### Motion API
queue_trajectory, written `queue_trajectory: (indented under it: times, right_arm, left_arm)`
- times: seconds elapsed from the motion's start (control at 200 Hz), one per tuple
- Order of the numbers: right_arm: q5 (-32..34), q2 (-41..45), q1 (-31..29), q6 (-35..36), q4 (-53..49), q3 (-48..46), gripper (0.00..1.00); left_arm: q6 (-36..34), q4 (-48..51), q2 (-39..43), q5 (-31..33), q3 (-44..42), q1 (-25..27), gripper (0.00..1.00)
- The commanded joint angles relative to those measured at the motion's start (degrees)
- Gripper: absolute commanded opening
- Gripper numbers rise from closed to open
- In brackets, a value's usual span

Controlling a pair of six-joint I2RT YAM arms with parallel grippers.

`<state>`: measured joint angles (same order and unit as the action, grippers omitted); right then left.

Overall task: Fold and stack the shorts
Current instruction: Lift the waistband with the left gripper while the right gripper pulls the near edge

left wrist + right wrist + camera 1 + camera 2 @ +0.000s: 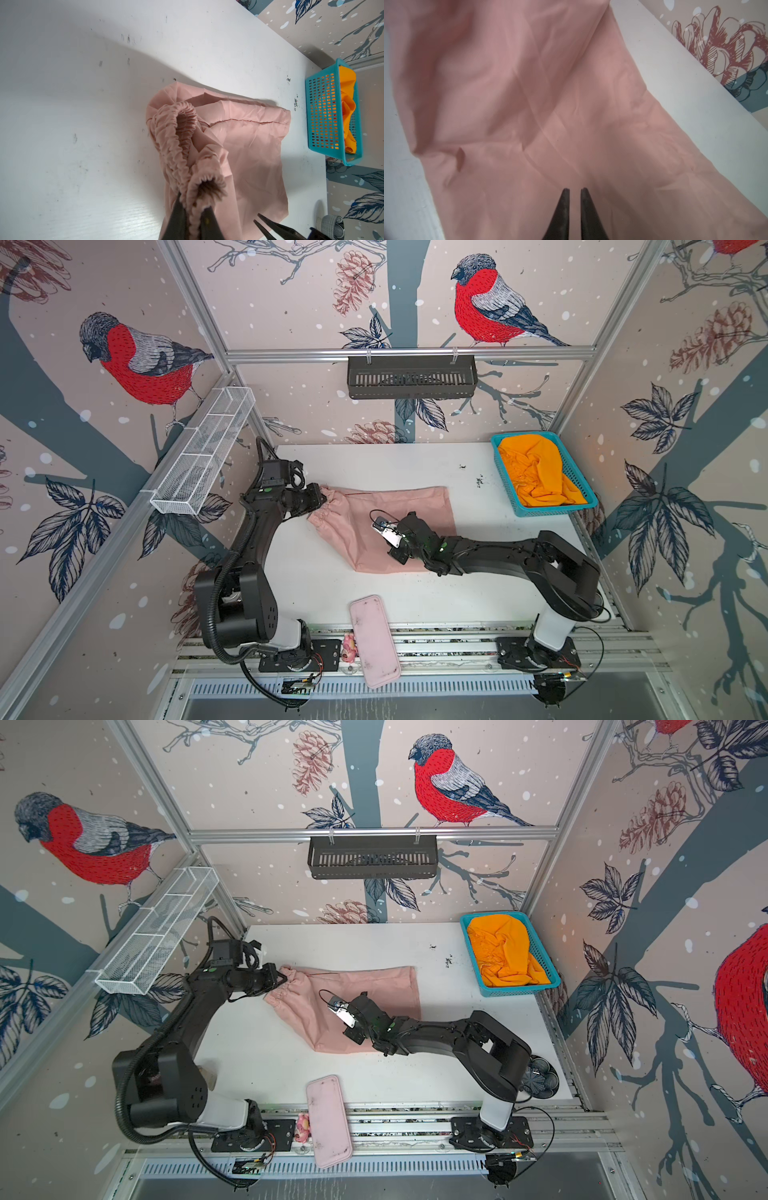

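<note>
The pink shorts [415, 506] lie spread on the table [311, 580] in the middle of both top views, waistband toward the left, legs toward the right and lower middle. The waistband is bunched and lifted at its left end, where the left claw [322, 495] pinches it; the left wrist view shows the gathered elastic clamped between the two fingers [178, 209]. The right claw [575, 190] hangs over the flat cloth near the middle of the shorts, its tips nearly together with only a thin slit and nothing between them; whether they touch the cloth I cannot tell

The orange shorts [536, 472] sit crumpled inside the teal basket [552, 512] at the table's far right corner, well apart from the pink pair, filling it and staying within its rim

A pink tray [374, 639] lies at the lower middle, partly on the table's front edge and partly over the rails
</note>
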<state>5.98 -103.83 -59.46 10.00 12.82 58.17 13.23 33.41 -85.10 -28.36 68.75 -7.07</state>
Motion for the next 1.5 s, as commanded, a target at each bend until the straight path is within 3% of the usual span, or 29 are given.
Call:
queue_trajectory:
  times: [0.0, 0.185, 0.38, 0.565, 0.71, 0.82, 0.955, 1.086, 1.186, 1.491]
  right_arm:
    - [-2.8, -4.5, -2.4, 1.0, 0.1, 3.7, 0.11]
    - [-3.2, -13.6, -6.4, 2.7, -3.0, 12.7, 0.09]
    - [-9.4, -22.7, -6.6, 2.6, -8.3, 23.0, 0.09]
    - [-10.4, -29.7, -8.0, 1.6, -11.3, 33.3, 0.09]
    - [-12.7, -29.8, -7.9, -2.3, -10.3, 37.3, 0.28]
    - [-14.1, -22.3, -6.3, -5.5, -5.9, 30.8, 0.39]
    - [-14.5, -8.1, -2.8, -8.3, -1.2, 13.9, 0.46]
    - [-11.4, 4.0, 0.4, -11.6, 1.5, -4.0, 0.34]
    - [-7.5, 8.1, 0.4, -12.6, 1.4, -12.7, 0.24]
    - [-5.3, 8.0, -2.0, -15.3, 1.4, -19.6, 0.13]
  left_arm:
    - [-3.1, 4.0, -1.5, 0.0, 3.4, -0.3, 0.00]
    - [-3.8, 5.5, -3.3, -0.1, 7.5, -0.2, 0.00]
    - [-5.0, 8.2, -5.0, 3.6, 10.7, -0.5, 0.00]
    - [-5.5, 10.1, -5.9, 9.5, 12.7, -0.5, 0.00]
    - [-6.4, 12.6, -6.7, 12.4, 16.4, -0.5, 0.00]
    - [-7.1, 14.1, -6.7, 11.9, 19.0, 0.1, 0.00]
    - [-8.4, 15.9, -6.2, 13.4, 20.3, 3.9, 0.00]
    - [-7.5, 15.5, -4.6, 12.6, 19.5, 6.6, 0.00]
    - [-6.3, 14.6, -3.3, 14.0, 19.2, 8.9, 0.00]
    - [-2.9, 12.8, -3.5, 17.9, 19.3, 19.4, 0.00]
